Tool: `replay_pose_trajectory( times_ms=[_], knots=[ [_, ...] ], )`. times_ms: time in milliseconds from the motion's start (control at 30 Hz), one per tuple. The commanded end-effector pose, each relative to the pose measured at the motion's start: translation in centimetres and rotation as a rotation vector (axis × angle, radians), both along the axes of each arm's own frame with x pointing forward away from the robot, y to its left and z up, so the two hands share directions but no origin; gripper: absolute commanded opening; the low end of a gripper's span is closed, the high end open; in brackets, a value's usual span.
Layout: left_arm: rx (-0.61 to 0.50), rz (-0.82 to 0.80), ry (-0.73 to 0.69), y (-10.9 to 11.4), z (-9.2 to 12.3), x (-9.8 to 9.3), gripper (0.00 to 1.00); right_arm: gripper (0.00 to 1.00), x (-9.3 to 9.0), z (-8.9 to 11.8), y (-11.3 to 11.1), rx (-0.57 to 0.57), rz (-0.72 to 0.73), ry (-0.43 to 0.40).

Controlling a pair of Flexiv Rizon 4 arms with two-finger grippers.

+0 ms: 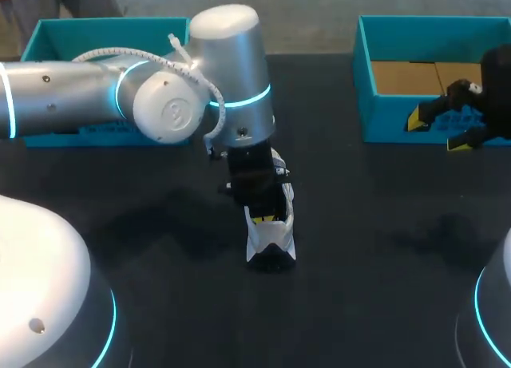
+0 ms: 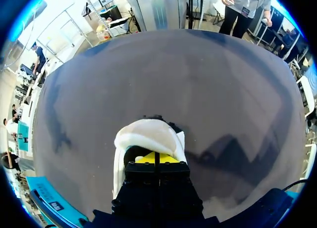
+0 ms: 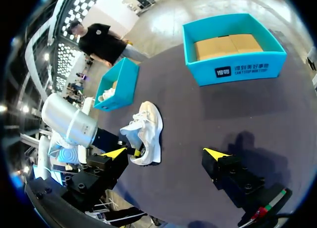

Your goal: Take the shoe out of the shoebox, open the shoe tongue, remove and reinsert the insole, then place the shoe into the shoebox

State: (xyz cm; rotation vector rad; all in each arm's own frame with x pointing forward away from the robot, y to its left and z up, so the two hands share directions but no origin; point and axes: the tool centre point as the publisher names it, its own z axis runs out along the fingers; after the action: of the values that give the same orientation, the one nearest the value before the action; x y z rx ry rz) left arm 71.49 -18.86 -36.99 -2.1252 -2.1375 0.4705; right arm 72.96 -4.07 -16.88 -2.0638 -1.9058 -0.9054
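A white shoe stands on the dark table near the middle, outside both boxes. My left gripper comes straight down onto it. In the left wrist view its yellow tips are pressed together, shut, down in the shoe's opening behind a white curved part of the shoe; whether they pinch anything is hidden. My right gripper hovers open at the front wall of the teal shoebox at the back right, holding nothing. From the right wrist view the shoe lies ahead of the open right gripper.
The right shoebox has brown cardboard on its floor. A second teal box stands at the back left, partly behind my left arm, and shows something white inside in the right wrist view.
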Motion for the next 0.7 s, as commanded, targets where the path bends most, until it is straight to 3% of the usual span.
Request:
replay_pose_trajectory(
  times_ms=[33, 300, 700],
  knots=[
    [0.017, 0.000, 0.008, -0.6, -1.3, 0.1, 0.00, 1.00, -0.1, 0.0, 0.1, -0.002, -0.003, 0.000],
    [0.025, 0.024, -0.063, -0.9, -3.5, 0.8, 0.00, 1.00, -0.1, 0.0, 0.1, -0.002, -0.003, 0.000],
    [0.012, 0.040, -0.100, -0.8, -4.6, 0.7, 0.00, 1.00, -0.1, 0.0, 0.1, -0.002, -0.003, 0.000]
  ],
)
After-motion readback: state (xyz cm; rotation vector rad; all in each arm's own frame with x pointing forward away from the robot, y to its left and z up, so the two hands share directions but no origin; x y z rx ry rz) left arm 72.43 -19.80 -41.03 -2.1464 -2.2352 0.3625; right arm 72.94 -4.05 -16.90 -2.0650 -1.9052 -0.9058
